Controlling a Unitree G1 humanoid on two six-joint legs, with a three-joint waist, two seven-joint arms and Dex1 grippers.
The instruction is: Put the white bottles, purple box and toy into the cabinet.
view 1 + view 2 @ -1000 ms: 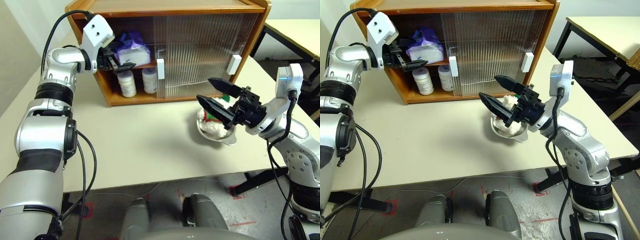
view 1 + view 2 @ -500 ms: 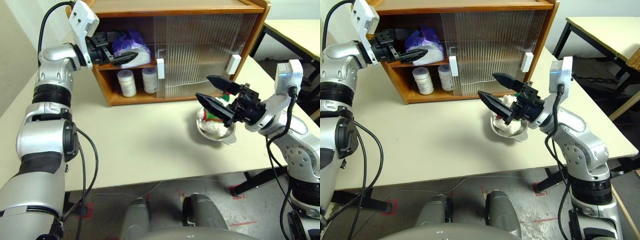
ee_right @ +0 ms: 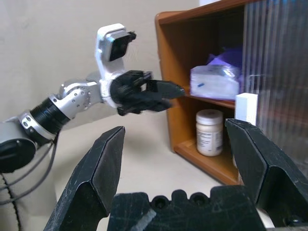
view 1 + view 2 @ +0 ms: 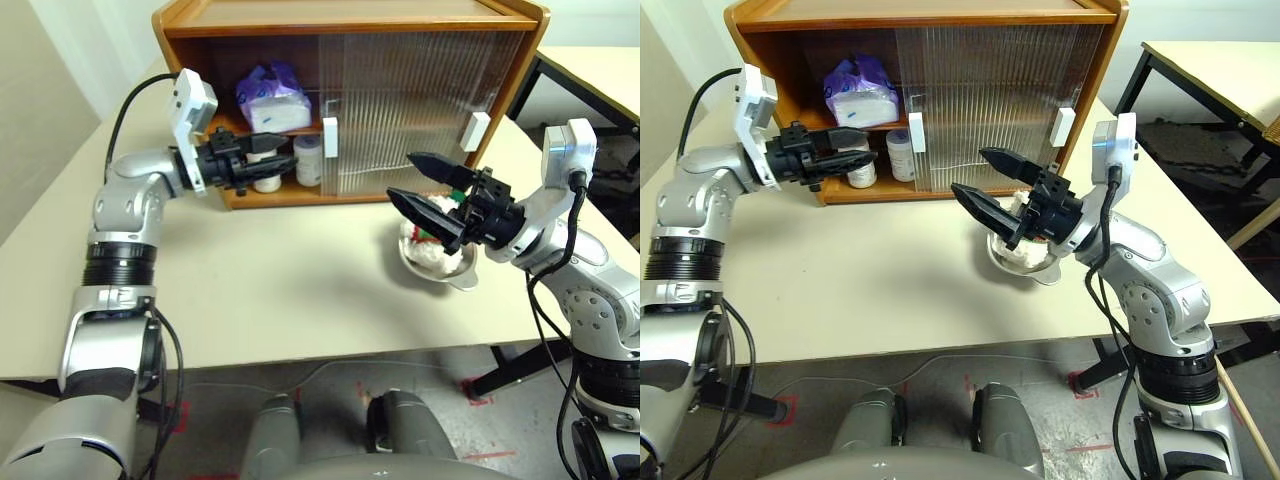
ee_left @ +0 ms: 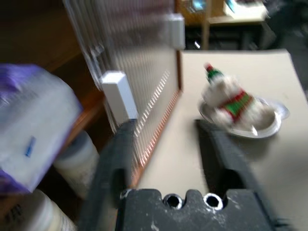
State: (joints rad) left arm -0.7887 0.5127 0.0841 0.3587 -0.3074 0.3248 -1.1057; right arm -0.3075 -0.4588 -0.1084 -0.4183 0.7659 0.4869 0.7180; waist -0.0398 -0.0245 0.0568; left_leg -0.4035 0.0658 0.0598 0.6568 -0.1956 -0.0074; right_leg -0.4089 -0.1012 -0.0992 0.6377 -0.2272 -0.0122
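Lying in a shiny steel bowl (image 4: 441, 272), the fluffy toy (image 4: 430, 247) sits under the right pincer's (image 4: 418, 184) spread jaws.

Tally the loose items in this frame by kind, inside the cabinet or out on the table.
White bottles: 2, and, on the cabinet's lower level
Purple box: 1, on the inner shelf
Toy: 1, in the bowl
Steel bowl: 1, on the table
Total: 5
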